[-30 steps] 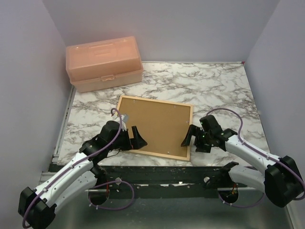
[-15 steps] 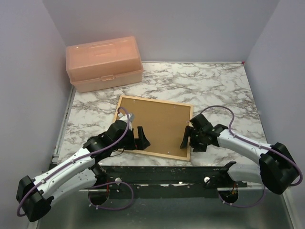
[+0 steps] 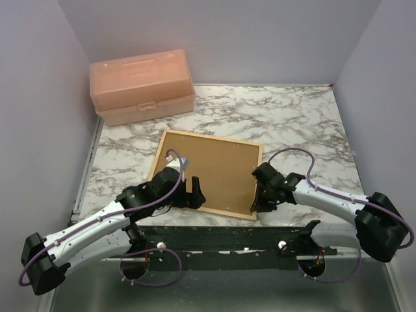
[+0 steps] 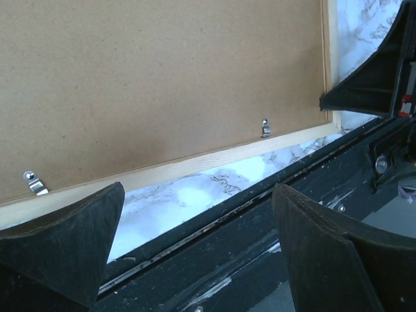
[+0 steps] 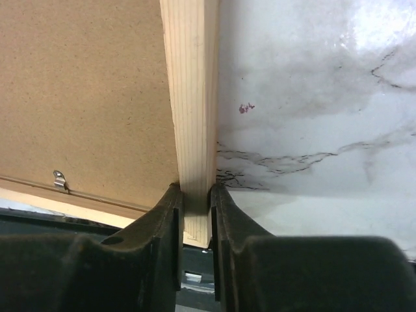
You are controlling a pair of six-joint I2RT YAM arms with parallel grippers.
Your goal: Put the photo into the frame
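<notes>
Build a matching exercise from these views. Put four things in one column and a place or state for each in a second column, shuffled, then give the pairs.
Column one
1. toolbox
2. backing board
3. left gripper
4. right gripper

Column two
A. fingers closed on the right bar of the frame
B. far left corner of the table
C. fingers wide apart, holding nothing, at the frame's near edge
D. lying inside the frame, metal clips along its edge

Pairs: 1-B, 2-D, 3-C, 4-A
</notes>
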